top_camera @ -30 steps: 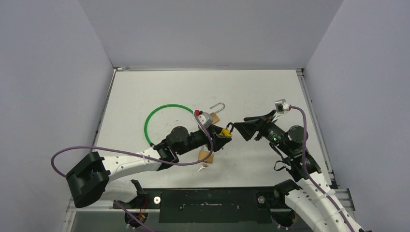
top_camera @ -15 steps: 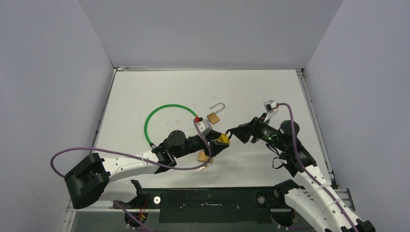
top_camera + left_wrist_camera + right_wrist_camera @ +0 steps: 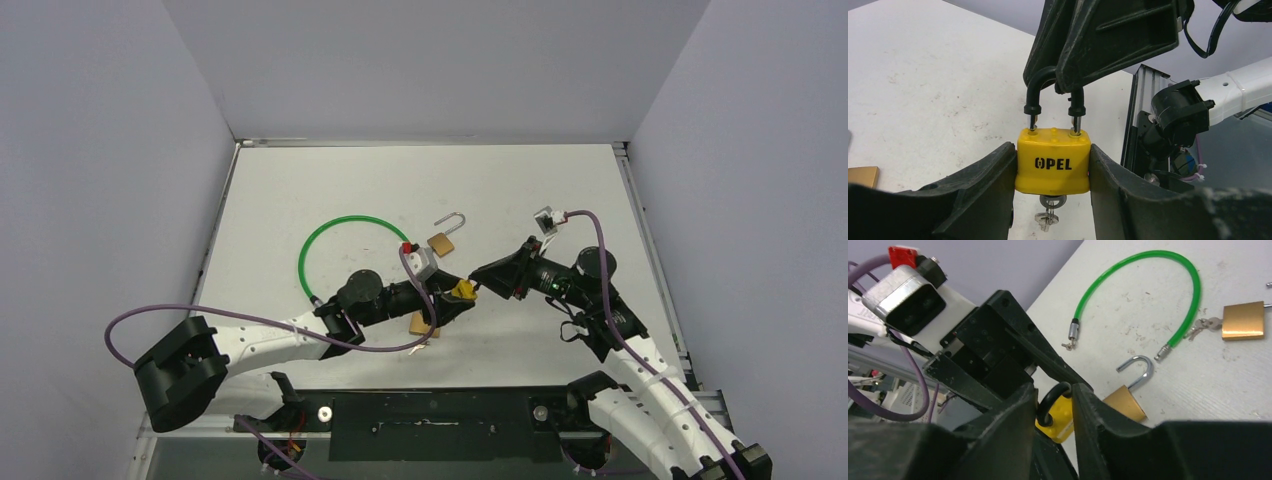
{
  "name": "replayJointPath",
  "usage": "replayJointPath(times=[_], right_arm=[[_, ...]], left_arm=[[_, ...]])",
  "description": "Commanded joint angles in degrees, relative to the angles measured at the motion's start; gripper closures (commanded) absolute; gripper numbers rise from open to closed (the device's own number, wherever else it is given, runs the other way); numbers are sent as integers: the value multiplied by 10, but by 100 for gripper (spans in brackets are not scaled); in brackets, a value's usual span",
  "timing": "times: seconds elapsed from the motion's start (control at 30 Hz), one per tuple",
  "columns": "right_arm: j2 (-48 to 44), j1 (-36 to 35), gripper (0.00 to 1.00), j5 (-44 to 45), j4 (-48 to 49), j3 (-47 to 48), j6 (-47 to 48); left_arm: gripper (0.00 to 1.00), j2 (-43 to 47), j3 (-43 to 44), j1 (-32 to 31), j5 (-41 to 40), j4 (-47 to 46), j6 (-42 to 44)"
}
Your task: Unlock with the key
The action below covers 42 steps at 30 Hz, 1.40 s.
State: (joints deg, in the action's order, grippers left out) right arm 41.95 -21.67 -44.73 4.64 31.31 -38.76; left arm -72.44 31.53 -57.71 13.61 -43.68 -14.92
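Note:
My left gripper (image 3: 1052, 151) is shut on the body of a yellow padlock (image 3: 1053, 162) marked OPEL, one finger on each side, and holds it above the table. A key on a ring (image 3: 1049, 216) hangs from the keyhole under the body. The black shackle (image 3: 1034, 92) points up into my right gripper (image 3: 1055, 390), whose two fingers are pressed against the top of the loop. From above, both grippers meet at the padlock (image 3: 462, 290) in mid-table, the left gripper (image 3: 452, 297) coming from the left and the right gripper (image 3: 481, 275) from the right.
A brass padlock (image 3: 441, 243) with its shackle swung open lies just behind the grippers. A second brass padlock (image 3: 424, 322) with small keys lies under the left arm. A green cable loop (image 3: 352, 217) rests to the left. The metal rail (image 3: 1138, 115) runs along the table's far edge.
My right gripper has moved left onto the yellow padlock's shackle and closed from wide open onto it. The left gripper kept its hold and shifted slightly towards the near edge.

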Motion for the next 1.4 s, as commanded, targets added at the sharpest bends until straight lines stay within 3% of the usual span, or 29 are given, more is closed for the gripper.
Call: replayJointPath(times=[0.0,0.2,0.27,0.3,0.37,0.43,0.47,0.8,0.9,1.13,1.37], right_arm=[[15,4,74,-39,82,-9,-20],[12,4,99,-76,134,-29,-45],[8,5,100,-82,157,-38,-55],[6,5,100,-83,167,-42,-58],[3,5,100,-81,191,-53,-70],[5,6,100,-71,199,-59,-76],[6,6,100,-65,198,-61,-78],[-17,19,100,5,183,-91,-99],[-19,22,100,7,197,-99,-113],[-9,22,100,-20,274,-117,-157],[-13,25,100,-17,284,-120,-167]], left_arm=[[100,2,31,0,38,-60,-19],[100,-7,37,2,40,-57,-37],[99,-13,45,6,51,-48,-54],[83,-19,48,9,64,-46,-64],[41,-29,55,17,88,-45,-90],[11,-37,59,22,105,-35,-98],[4,-41,59,22,104,-24,-94],[3,-23,37,24,-14,47,-65],[6,-30,25,24,25,17,-67],[32,-95,30,24,167,-105,-105],[45,-164,62,27,256,-169,-164]])
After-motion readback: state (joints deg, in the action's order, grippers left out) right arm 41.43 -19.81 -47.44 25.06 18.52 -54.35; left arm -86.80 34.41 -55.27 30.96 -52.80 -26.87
